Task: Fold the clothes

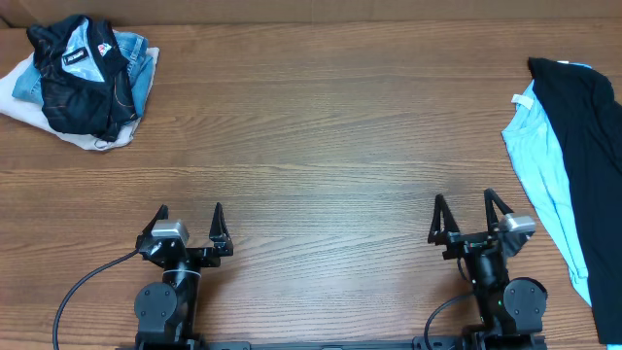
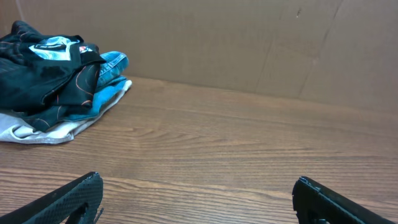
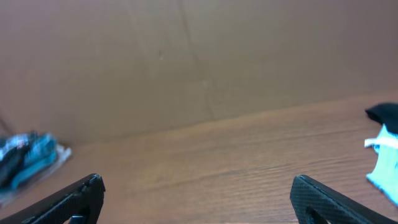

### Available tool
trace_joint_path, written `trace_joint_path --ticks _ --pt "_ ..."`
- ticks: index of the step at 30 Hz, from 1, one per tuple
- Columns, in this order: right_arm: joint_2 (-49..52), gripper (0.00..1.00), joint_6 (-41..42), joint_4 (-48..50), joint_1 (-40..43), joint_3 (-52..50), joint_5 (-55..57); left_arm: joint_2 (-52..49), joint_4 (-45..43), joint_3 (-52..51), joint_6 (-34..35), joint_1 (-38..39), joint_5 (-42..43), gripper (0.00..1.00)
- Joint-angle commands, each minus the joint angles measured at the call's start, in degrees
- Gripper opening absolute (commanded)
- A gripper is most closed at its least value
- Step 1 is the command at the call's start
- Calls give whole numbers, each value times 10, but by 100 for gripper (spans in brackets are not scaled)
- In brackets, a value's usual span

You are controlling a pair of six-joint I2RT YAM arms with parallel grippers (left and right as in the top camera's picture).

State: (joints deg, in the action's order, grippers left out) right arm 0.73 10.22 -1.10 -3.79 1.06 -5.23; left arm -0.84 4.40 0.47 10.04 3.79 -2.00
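1. At the far-left corner of the table [image 1: 321,146], the jersey [image 1: 83,83] lies crumpled on top of a pile, over jeans [image 1: 141,73] and a white cloth [image 1: 19,97]. It looks dumped there to await folding, not yet spread.
2. Along the near edge, the left gripper [image 1: 189,214] and right gripper [image 1: 465,202] stand with jaws wide apart, holding nothing, well apart from any cloth. This is probably a parked pose.
3. The jersey looks like thin, slick black fabric with fine orange lines and a white printed patch. It is bunched in soft folds, and I cannot make out a sleeve or hem.
4. The denim looks heavier and stiffer.
5. At the right edge, a black garment [image 1: 583,136] lies flatter, beside a light-blue garment [image 1: 539,156].
6. The table is smooth wood grain.
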Motion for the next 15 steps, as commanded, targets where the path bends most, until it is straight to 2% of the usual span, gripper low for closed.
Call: trace_joint_path --ticks 1,15 --pt "-6 100 -81 -13 -3 -6 -30 6 -2 -2 -13 3 -5 100" --pt "-6 100 -85 -29 -3 -6 -25 6 -2 -2 -13 3 -5 100"
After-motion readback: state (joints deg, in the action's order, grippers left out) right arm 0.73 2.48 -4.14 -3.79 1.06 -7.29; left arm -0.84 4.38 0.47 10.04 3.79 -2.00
